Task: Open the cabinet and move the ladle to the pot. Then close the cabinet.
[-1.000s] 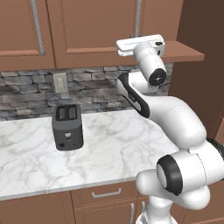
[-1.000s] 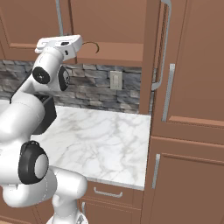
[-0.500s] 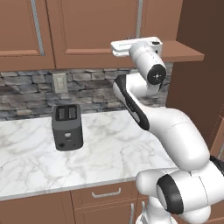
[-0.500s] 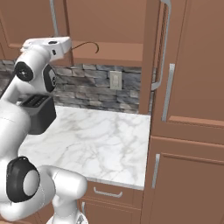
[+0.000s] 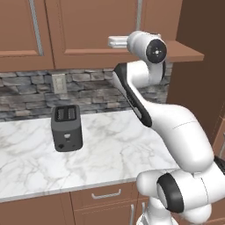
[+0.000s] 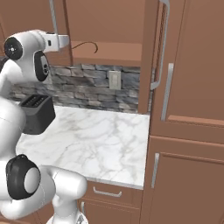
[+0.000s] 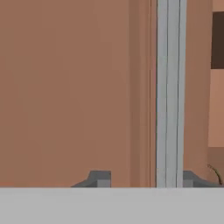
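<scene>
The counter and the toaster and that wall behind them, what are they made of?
The counter looks like polished white marble: grey veins run through it. The toaster seems to be dark matte metal or plastic; its flat, dull sides leave that open. The wall looks like rough grey stone, stacked in uneven blocks with dark gaps.

Two cameras ride behind the arm, one off its left shoulder and one off its right, both facing forward and down; they share the marble counter (image 5: pixel 105 149), the toaster (image 5: pixel 67 127) and the stone backsplash (image 6: pixel 87 87). The hand camera sits close against the cabinet (image 7: pixel 65 87), its silver handle (image 7: pixel 170 92) running twelve to six.
</scene>
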